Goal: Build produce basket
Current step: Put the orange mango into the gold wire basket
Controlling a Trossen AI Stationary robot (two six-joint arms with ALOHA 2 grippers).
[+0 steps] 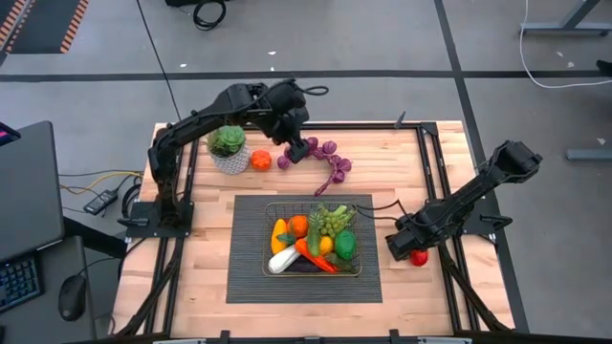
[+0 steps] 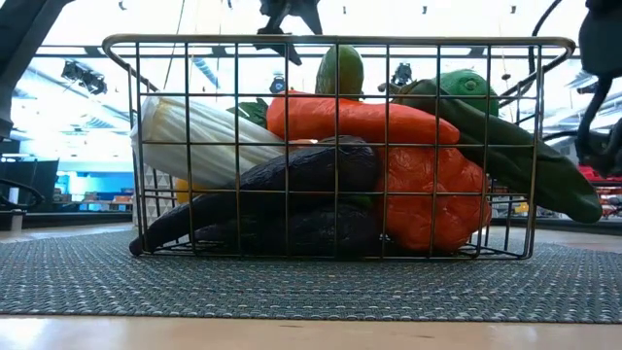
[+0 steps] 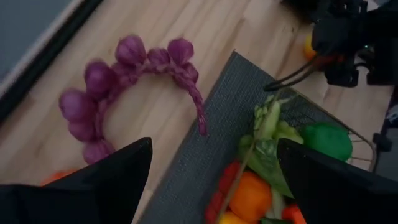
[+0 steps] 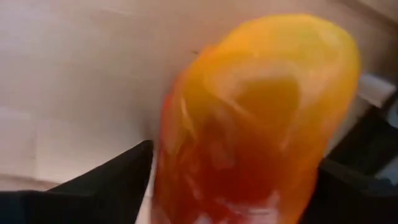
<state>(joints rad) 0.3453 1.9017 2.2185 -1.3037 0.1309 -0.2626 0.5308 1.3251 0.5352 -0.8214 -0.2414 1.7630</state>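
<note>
I see the wooden table (image 1: 201,277) mid-frame, grey floor (image 1: 382,38) above. Left gripper (image 1: 297,145) spread open over purple onions (image 1: 320,158); right gripper (image 1: 411,254) straddles a red-yellow fruit (image 4: 255,118), grip unclear.

I see two arms, both near-black with a matte finish, built of boxy links and bulkier rounded joint housings. The left arm (image 1: 206,119), upper left in the high view, rises from a flat dark base plate at the table's left edge, and a thin black cable loops off its wrist. The right arm (image 1: 473,196), at the right of that frame, has a blocky shoulder housing. In my wrist views the fingers (image 3: 106,183) are plain dark wedge-shaped slabs without markings.
</note>
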